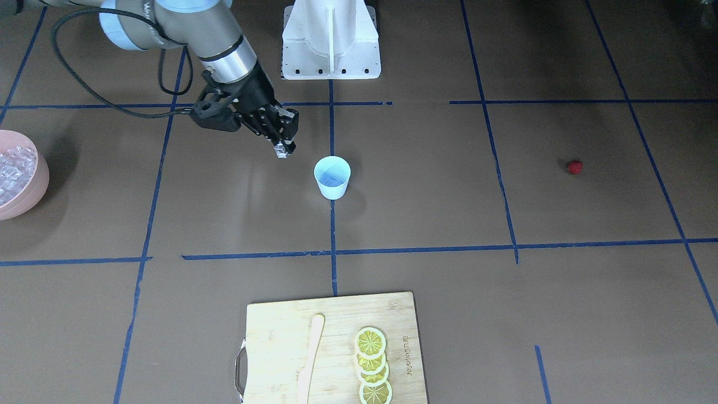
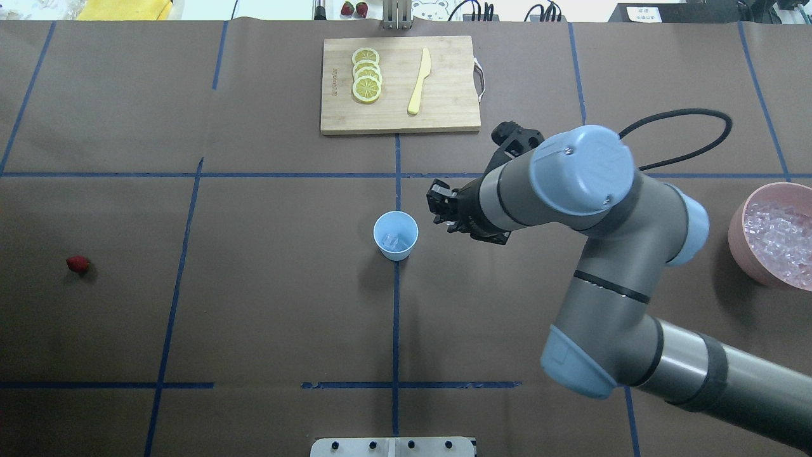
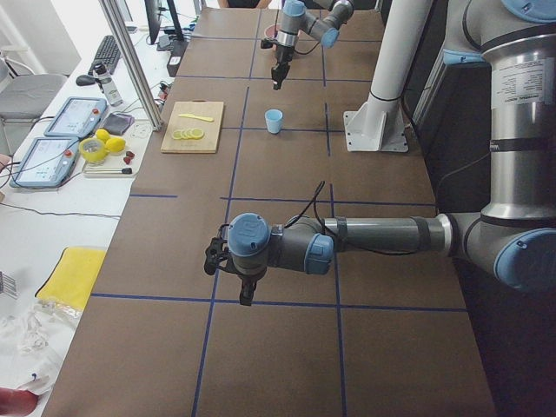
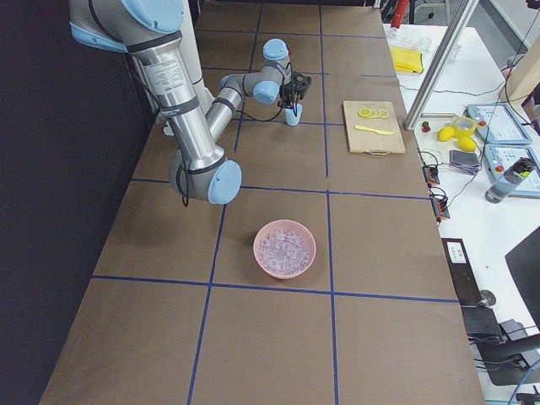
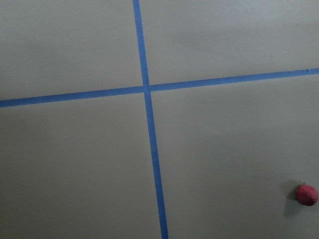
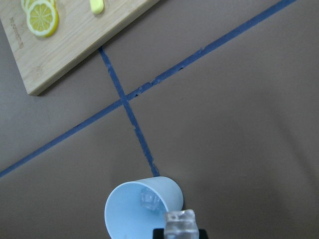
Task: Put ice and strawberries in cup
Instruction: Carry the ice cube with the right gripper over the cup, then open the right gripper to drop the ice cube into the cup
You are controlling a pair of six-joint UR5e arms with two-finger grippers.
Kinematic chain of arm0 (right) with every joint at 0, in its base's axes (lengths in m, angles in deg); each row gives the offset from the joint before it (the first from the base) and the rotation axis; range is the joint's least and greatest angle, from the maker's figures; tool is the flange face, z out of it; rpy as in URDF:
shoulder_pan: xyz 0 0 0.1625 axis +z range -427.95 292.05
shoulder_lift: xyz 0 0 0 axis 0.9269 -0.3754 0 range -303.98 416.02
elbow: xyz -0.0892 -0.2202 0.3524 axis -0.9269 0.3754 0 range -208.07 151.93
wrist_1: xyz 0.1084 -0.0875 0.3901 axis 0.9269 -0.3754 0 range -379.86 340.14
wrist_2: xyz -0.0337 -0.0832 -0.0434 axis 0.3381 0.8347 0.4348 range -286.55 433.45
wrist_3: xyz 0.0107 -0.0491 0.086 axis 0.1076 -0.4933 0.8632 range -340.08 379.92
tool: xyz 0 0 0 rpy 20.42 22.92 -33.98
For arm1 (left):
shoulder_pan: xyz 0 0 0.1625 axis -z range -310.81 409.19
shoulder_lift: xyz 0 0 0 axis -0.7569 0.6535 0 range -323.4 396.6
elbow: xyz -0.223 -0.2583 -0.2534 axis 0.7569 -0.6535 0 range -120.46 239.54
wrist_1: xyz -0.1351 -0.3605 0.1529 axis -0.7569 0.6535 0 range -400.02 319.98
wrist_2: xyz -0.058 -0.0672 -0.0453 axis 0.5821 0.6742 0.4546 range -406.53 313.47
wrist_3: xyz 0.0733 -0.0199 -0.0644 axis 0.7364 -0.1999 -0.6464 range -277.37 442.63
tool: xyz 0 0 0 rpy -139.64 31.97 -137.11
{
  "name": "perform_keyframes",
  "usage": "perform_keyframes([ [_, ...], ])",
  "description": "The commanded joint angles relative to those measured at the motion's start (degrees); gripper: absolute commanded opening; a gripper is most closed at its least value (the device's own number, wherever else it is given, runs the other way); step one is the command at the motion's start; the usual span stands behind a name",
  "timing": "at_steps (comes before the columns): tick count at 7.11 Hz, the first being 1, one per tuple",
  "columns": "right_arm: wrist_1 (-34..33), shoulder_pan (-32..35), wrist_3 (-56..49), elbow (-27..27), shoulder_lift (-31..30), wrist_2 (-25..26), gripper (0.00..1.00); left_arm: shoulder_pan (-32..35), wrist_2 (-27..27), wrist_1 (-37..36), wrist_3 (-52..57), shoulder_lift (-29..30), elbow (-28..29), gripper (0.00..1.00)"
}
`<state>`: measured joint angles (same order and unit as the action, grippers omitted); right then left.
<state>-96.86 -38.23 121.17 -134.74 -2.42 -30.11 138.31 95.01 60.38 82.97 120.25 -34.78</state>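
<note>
Ice cube (image 6: 180, 222) is sitting clamped in the right gripper (image 1: 285, 148), raised off the table (image 1: 449, 213) and just to one side of the cup (image 1: 332, 177), not over its mouth. Cup is standing upright, holding another cube (image 6: 149, 199). Only bare table is lying between gripper and cup.

Strawberry (image 1: 574, 166) is lying well beyond the cup. Pink bowl (image 2: 739, 222) of ice is sitting far behind the gripper. Cutting board (image 2: 444, 108) with lemon slices (image 2: 366, 76) and knife (image 2: 419, 82) is lying well apart.

Left gripper (image 3: 248, 295) is hanging over the table; cannot tell whether its fingers are apart.

One cup (image 2: 396, 235), one bowl (image 2: 739, 244), one knife (image 2: 419, 81), four lemon slices (image 2: 366, 75), one strawberry (image 2: 77, 264) on the table (image 2: 266, 304)
</note>
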Motion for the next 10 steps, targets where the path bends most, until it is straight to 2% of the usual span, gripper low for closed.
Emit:
perform_keyframes([
  [1,-0.4,-3.1,0.4,5.3,4.4,4.4,0.01,0.0,0.1,0.0,0.0,-0.1,0.0,1.00],
  [4,0.2,-4.2,0.3,7.0,5.9,4.6,0.06,0.0,0.1,0.1,0.0,-0.1,-0.1,1.00],
  [5,0.2,-4.2,0.3,7.6,6.2,4.6,0.18,0.0,0.1,0.1,0.0,-0.1,-0.1,1.00],
  [6,0.3,-4.2,0.3,7.9,6.7,5.3,0.23,0.0,0.1,0.1,0.0,-0.1,-0.1,1.00],
  [8,0.2,-4.2,0.4,8.0,6.7,5.6,0.51,0.0,0.1,0.1,0.0,-0.1,-0.1,1.00],
  [9,0.2,-4.2,0.4,8.0,6.7,5.6,0.59,0.0,0.1,0.1,0.0,-0.1,-0.1,1.00],
  [10,0.2,-4.2,0.4,8.1,6.7,5.6,0.62,0.0,0.1,0.1,0.0,-0.1,-0.1,1.00],
])
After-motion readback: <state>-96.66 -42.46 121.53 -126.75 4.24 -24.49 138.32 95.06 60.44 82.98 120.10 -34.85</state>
